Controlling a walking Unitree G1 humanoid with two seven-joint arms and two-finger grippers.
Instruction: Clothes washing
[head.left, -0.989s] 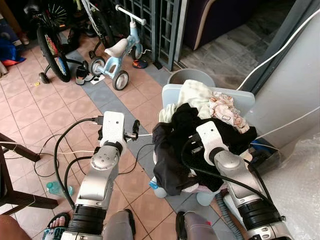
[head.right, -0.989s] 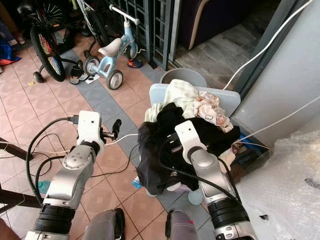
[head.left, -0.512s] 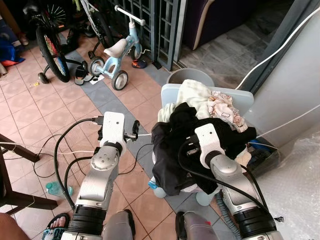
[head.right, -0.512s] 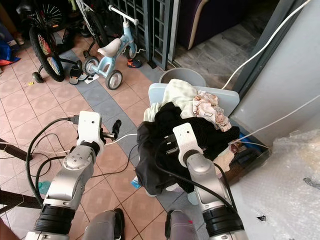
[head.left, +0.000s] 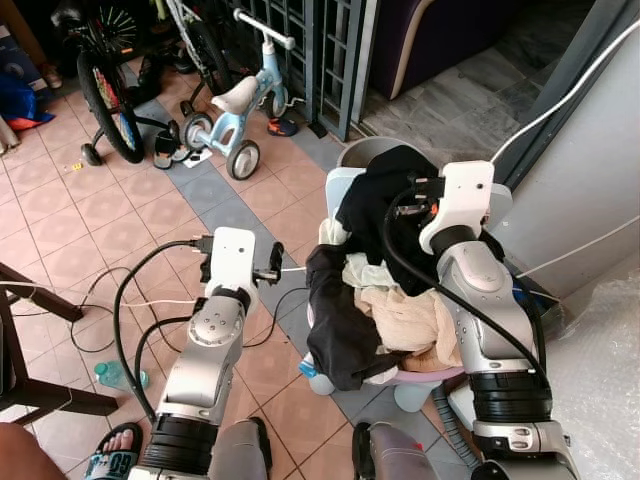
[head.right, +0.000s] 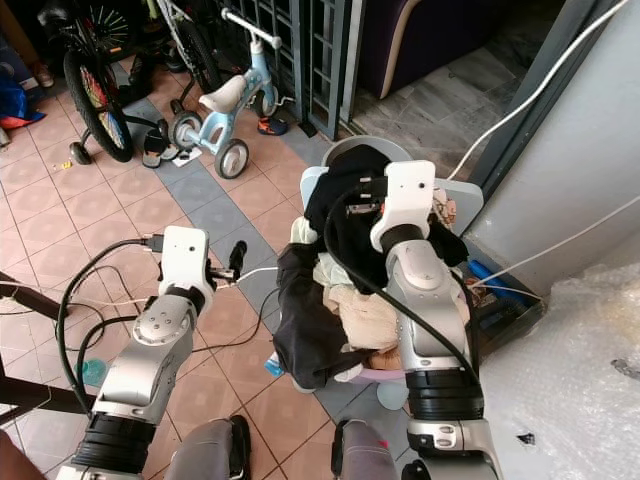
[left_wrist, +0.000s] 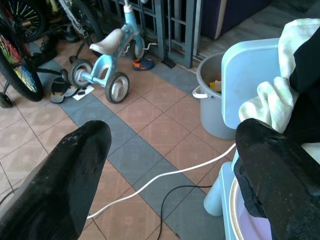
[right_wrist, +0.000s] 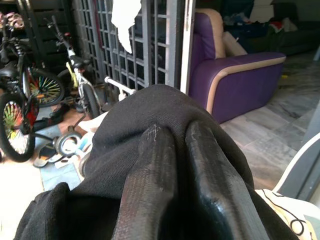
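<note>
A pale laundry basket (head.left: 330, 190) stands on the tiled floor, heaped with clothes. Beige cloth (head.left: 405, 318) lies on top and dark cloth (head.left: 335, 325) droops over the near side. My right gripper (right_wrist: 175, 137) is raised above the basket's far side. It is shut on a black garment (head.left: 372, 200), which wraps over the fingers (right_wrist: 150, 170) and hangs down to the heap. My left gripper (left_wrist: 170, 150) hovers open to the left of the basket above the floor, with nothing between its fingers (left_wrist: 65, 170).
A grey bucket (left_wrist: 212, 97) sits behind the basket. A blue balance bike (head.left: 235, 105) and a bicycle wheel (head.left: 110, 105) stand at the far left. Cables (head.left: 150, 300) cross the tiles. A pale wall (head.left: 590, 180) and plastic wrap (head.left: 600, 380) close the right side.
My right gripper has risen from low in the heap to above the basket's back, pulling the black garment up and uncovering beige cloth. The left arm has stayed put.
</note>
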